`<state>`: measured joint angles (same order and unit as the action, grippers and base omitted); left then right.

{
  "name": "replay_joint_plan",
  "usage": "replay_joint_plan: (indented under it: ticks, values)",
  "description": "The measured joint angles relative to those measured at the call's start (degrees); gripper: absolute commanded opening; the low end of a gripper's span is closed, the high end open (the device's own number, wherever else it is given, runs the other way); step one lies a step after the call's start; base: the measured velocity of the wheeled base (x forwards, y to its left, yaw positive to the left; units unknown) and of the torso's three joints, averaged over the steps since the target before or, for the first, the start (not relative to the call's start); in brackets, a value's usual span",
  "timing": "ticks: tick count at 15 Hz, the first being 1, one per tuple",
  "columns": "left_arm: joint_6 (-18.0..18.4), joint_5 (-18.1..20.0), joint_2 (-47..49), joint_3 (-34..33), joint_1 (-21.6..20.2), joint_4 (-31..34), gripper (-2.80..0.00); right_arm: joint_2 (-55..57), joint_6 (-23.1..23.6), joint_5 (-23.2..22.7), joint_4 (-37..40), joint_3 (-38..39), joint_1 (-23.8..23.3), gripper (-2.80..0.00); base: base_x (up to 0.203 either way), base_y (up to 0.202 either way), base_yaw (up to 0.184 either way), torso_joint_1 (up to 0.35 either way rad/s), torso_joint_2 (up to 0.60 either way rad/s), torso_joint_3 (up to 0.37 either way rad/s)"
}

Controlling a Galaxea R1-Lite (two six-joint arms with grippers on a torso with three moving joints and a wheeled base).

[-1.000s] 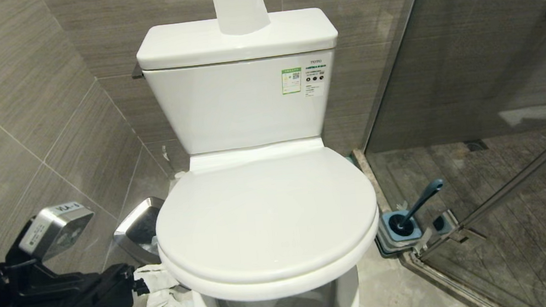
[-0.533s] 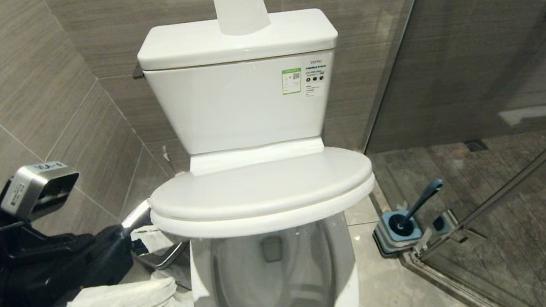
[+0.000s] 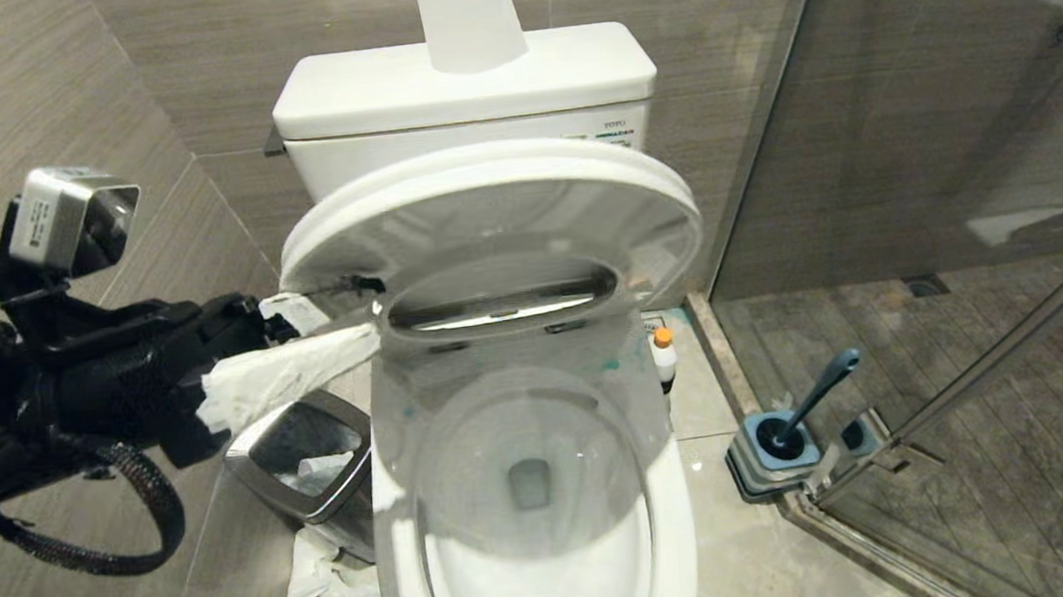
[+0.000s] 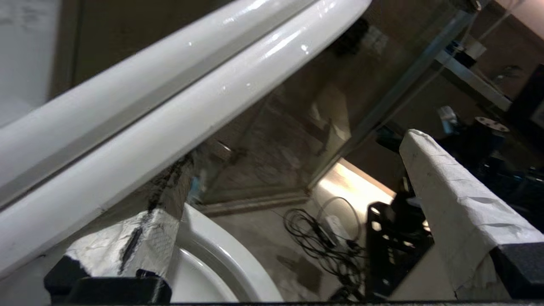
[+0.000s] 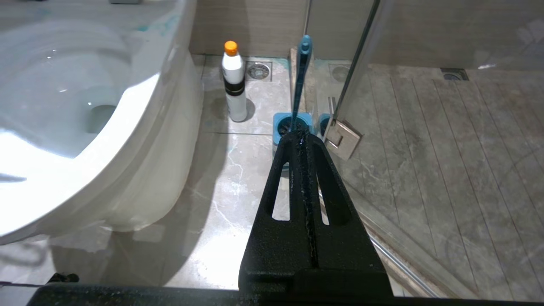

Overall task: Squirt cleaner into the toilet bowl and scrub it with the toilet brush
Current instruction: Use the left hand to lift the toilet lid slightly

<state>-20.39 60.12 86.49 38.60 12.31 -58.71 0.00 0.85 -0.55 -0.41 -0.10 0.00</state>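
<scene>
Left gripper (image 3: 318, 332), fingers spread wide, under raised seat and lid (image 3: 485, 206) at toilet bowl's (image 3: 532, 520) left rim. Cleaner (image 3: 663, 356) on floor right of bowl; toilet brush (image 3: 815, 399) farther right.

Toilet bowl (image 3: 529, 491): big white glossy oval basin, seat & lid tilted up together, approx halfway raised toward the tank, bowl open w/ water at the drain. Cleaner (image 3: 663, 356): small white bottle, orange cap, upright on the floor tile just beside the bowl's right rear. Toilet brush (image 3: 814, 396): slate-blue handle leaning, head down in its square blue-grey holder by the glass door's bottom corner, apart from the cleaner.
</scene>
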Motion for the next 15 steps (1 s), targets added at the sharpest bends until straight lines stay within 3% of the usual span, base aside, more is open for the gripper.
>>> replay_joint_plan:
  ticks: [4,8,11,15]
  values:
    - [0.69,-7.25,4.76,7.79,-0.20,0.68,0.00,0.00,0.00,-0.07,-0.11,-0.04,0.00,-2.80,0.000,0.000,0.000,0.000,0.00,0.000]
    - [1.51,-13.45,10.44,15.31,-1.31,-6.29,0.00,0.00,0.00,-0.05,0.00,-0.01,0.00,-2.80,0.000,0.000,0.000,0.008,0.00,0.000]
    - [2.03,-14.38,13.67,19.37,-3.19,-7.85,0.00,0.00,0.00,-0.05,-0.02,0.02,0.00,-2.80,0.000,0.000,0.000,0.000,0.00,0.000]
    - [2.62,-19.25,17.62,25.47,-3.97,-8.05,0.00,0.00,0.00,-0.02,0.00,0.02,0.00,-2.80,0.000,0.000,0.000,0.000,0.00,0.000]
